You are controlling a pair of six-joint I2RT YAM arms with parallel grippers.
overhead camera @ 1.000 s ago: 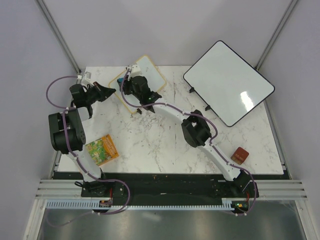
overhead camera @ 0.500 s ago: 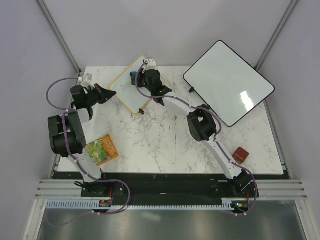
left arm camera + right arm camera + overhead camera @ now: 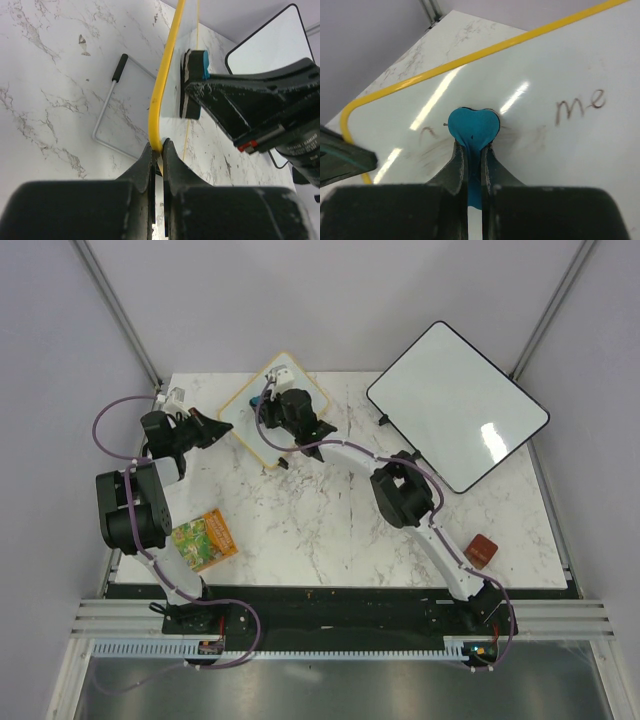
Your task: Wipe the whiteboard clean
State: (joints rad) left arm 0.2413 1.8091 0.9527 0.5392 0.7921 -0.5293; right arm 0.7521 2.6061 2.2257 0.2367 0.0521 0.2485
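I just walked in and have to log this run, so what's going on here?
The left gripper is pinching the yellow-framed whiteboard by its edge. The right gripper holds a blue eraser pressed against the board's face. There are smudged traces around the eraser, and the letters "me" to its right are not yet wiped, so the erasing is only partly done.

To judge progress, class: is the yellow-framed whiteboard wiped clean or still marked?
Still marked: the whiteboard shows "me" and brown smears beside the blue eraser.
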